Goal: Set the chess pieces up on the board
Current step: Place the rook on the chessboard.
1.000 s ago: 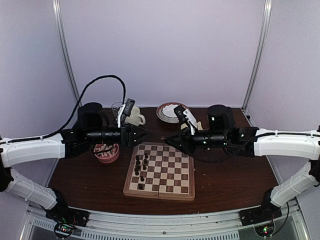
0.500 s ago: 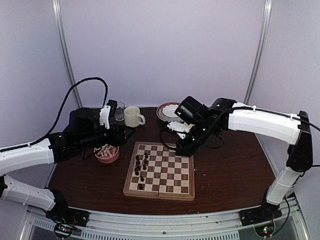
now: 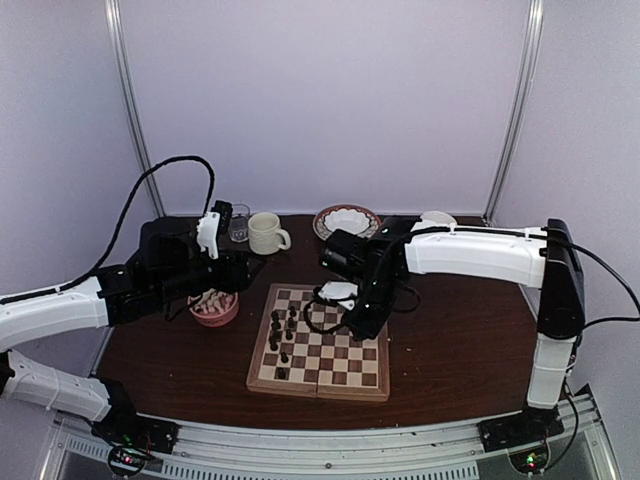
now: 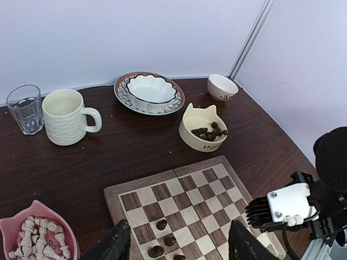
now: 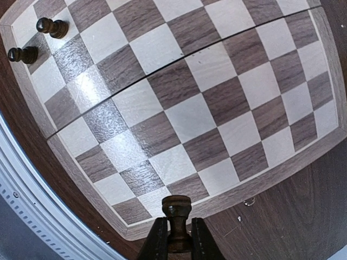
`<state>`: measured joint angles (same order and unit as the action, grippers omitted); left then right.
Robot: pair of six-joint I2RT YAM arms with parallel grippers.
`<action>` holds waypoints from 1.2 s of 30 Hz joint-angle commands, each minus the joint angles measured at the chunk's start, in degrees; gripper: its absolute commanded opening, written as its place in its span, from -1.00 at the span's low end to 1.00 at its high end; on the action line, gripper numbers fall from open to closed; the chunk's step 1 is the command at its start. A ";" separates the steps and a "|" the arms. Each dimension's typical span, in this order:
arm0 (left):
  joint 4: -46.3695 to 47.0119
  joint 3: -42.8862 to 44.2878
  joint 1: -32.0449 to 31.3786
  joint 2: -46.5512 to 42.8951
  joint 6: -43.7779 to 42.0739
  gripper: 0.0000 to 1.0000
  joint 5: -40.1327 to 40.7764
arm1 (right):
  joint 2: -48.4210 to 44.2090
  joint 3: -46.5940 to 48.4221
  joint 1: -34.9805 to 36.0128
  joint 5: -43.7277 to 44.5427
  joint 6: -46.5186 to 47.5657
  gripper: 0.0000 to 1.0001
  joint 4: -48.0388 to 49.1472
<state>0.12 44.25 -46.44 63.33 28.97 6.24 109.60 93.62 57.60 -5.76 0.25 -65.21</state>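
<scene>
Over the border of the board [image 5: 179, 108], my right gripper [image 5: 174, 238] is clamped on one dark piece [image 5: 177, 214].
Its long axis runs along the fingers, base toward the squares ahead. The placed dark pieces [image 5: 51, 27] sit well apart at the opposite side. My left gripper [image 4: 179, 246] hangs with its jaws apart.

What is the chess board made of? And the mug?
The board looks like wood: grain streaks show in its squares, with a light sheen. The mug is probably ceramic: cream, ribbed, smooth and slightly glossy.
</scene>
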 commanded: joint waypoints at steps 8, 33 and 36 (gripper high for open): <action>1.20 -0.02 0.47 0.03 -1.02 0.24 0.13 | 5.17 4.19 2.50 2.60 2.61 -0.86 -3.17; 1.29 0.18 0.47 0.20 -1.10 0.23 -1.23 | 4.52 4.63 4.10 4.02 2.78 0.01 0.19; 1.29 0.30 0.47 0.43 -1.12 0.23 -1.50 | -3.98 0.70 3.83 3.16 2.33 0.03 6.67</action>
<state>-0.14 44.25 -46.44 63.37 28.84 5.56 116.95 97.41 61.36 -2.70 3.14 -65.69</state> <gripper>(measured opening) 0.617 0.510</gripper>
